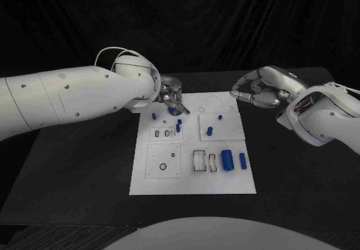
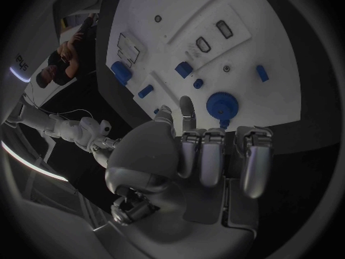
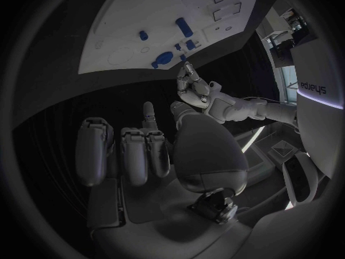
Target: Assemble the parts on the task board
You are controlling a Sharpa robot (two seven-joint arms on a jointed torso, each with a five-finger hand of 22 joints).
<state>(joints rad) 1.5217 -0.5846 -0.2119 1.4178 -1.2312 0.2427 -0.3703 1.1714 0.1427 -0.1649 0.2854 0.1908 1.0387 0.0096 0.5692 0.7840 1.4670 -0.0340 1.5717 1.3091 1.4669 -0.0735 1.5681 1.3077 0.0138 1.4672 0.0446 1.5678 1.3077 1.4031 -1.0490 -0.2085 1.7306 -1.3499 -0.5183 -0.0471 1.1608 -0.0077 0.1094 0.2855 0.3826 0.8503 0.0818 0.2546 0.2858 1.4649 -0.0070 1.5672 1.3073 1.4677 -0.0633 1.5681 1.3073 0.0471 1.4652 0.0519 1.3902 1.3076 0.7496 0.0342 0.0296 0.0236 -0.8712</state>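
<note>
The board [image 1: 193, 177] is seen as a white plate in the middle of the black table [image 1: 82, 172], long axis running away from the robot.

Left hand [image 1: 172, 96]: positioned over the board's far left corner. Its fingers are bent downward, tips close to a round blue disc [image 1: 175, 110]. In the left wrist view the fingers [image 2: 201, 155] are seen curled in a row, close together, with the disc [image 2: 222, 105] just past the tips. Whether the disc is touched or gripped cannot be told.

Right hand [image 1: 259, 88]: held above the table just off the board's far right corner, apart from the board. Fingers are curled inward toward the palm; nothing is seen between them. The right wrist view shows the same curled fingers [image 3: 137, 152] with no part in them.

Parts on the board: a small blue peg [image 1: 154, 116] near the left edge, beside the disc. Two small blue pieces [image 1: 178, 125] just nearer the robot than the disc. A short blue piece [image 1: 210, 130] standing upright on the right-hand raised panel. A large blue block [image 1: 227, 161] and a slimmer blue bar [image 1: 243, 160] lying side by side near the right edge, on the near half. Black-outlined slots [image 1: 200, 161] are seen just left of the block.
</note>
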